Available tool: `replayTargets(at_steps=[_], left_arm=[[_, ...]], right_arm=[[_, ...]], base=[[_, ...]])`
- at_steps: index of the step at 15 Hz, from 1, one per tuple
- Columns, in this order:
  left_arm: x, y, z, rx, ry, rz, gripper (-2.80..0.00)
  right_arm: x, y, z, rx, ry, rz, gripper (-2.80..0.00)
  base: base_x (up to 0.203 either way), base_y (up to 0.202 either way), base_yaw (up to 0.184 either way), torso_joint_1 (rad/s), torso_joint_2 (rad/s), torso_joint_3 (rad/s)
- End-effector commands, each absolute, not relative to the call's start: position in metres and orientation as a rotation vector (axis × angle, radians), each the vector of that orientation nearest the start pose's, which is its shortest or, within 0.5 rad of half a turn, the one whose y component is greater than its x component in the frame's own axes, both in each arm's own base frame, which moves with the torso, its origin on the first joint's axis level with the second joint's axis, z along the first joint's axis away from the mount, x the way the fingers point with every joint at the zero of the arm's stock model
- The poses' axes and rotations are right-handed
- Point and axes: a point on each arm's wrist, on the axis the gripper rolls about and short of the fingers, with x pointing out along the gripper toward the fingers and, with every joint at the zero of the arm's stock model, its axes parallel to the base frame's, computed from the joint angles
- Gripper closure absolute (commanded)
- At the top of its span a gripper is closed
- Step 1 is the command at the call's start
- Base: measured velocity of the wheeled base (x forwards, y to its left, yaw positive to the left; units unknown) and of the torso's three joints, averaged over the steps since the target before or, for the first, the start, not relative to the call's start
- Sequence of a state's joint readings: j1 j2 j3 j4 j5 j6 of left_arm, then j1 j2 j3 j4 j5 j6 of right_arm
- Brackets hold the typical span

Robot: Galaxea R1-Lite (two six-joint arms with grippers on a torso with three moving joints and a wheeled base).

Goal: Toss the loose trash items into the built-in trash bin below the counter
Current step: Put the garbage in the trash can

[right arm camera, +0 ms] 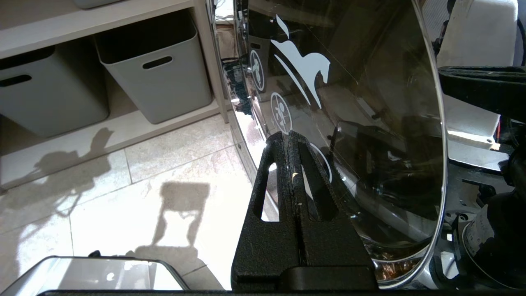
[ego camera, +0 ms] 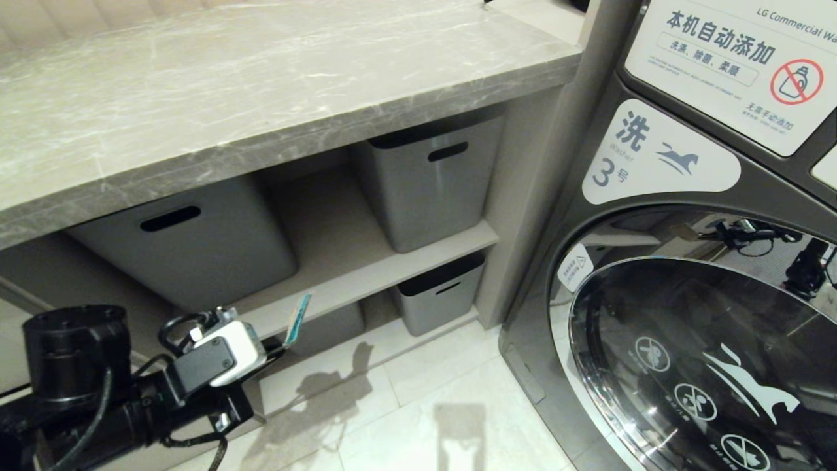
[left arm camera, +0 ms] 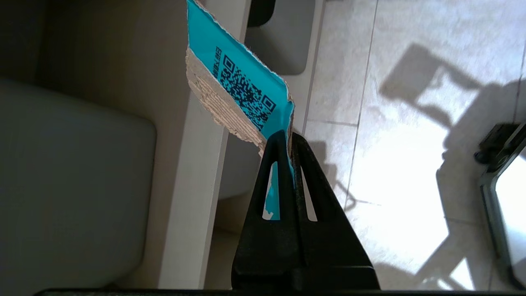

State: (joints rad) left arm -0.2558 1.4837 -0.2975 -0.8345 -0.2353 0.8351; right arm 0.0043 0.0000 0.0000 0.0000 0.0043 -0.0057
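My left gripper is low at the left, in front of the shelves under the counter. It is shut on a small teal paper scrap that sticks up from the fingertips. In the left wrist view the scrap shows a printed code on its teal face and a torn beige edge, pinched between the jaws of that gripper. The built-in trash bin is out of view. My right gripper is shut on nothing, hanging beside the washer's glass door.
Grey plastic tubs with slot handles stand on the beige shelves under the counter. A washing machine with a round door fills the right. Pale tiled floor lies in front.
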Motion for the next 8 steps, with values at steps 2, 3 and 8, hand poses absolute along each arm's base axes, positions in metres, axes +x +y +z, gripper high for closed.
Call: replayTargets(at_steps=[2,3,8], left_arm=[[0.159,-0.048,0.157,0.711,0.008,-0.542,0.00],[0.148,-0.043,0.163,0.666,-0.019,-0.514,0.00],[0.099,-0.023,0.168,0.478,-0.061,-0.398,0.00]], right_arm=[[-0.023,0.000,0.075,-0.006,0.000,0.009,0.00],[-0.023,0.000,0.075,-0.006,-0.002,0.009,0.00],[-0.023,0.000,0.075,-0.006,-0.001,0.009,0.00]], base=[[0.000,0.000,0.000,0.000,0.00,0.000],[0.000,0.000,0.000,0.000,0.00,0.000],[0.000,0.000,0.000,0.000,0.00,0.000]])
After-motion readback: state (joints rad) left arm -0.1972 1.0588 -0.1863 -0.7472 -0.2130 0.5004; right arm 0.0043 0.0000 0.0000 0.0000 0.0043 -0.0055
